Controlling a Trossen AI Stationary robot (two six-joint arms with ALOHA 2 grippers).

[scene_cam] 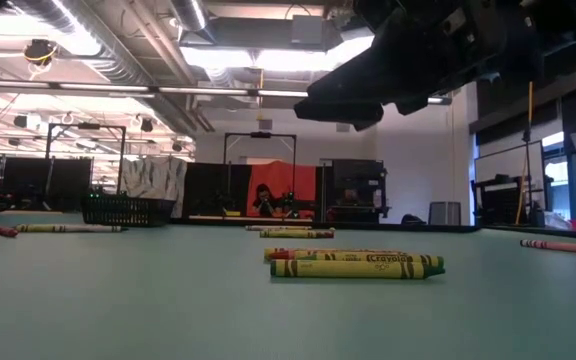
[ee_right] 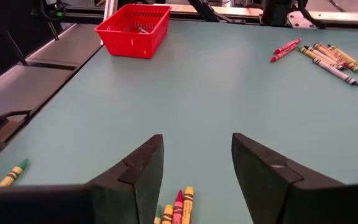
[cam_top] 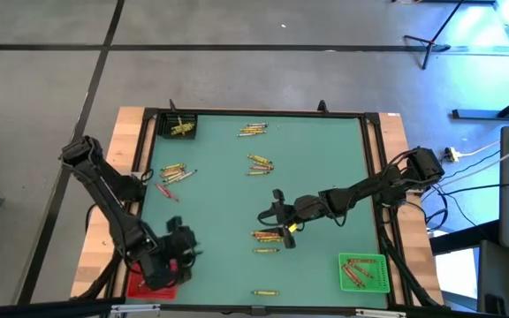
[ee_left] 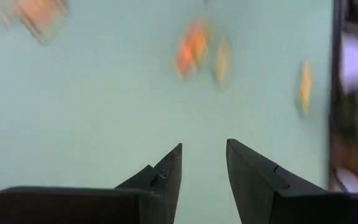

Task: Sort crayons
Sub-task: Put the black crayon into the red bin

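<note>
Crayons lie in loose groups on the green mat: a cluster (cam_top: 268, 236) at the middle near side, others at the far middle (cam_top: 253, 130), at the centre (cam_top: 259, 163), at the left (cam_top: 175, 172), and one near the front edge (cam_top: 265, 292). My right gripper (cam_top: 277, 215) is open and empty, just above and on the far side of the middle cluster. In its wrist view, red, yellow and orange crayons (ee_right: 180, 208) lie below, between the fingers. My left gripper (cam_top: 184, 246) is open and empty over the mat by the red bin (cam_top: 151, 285). Its wrist view (ee_left: 204, 162) shows bare mat between the fingers.
A green bin (cam_top: 363, 272) with red crayons stands at the near right. A black bin (cam_top: 181, 126) with yellow crayons stands at the far left. The red bin also shows in the right wrist view (ee_right: 133, 28). A dark frame (cam_top: 374, 159) edges the mat.
</note>
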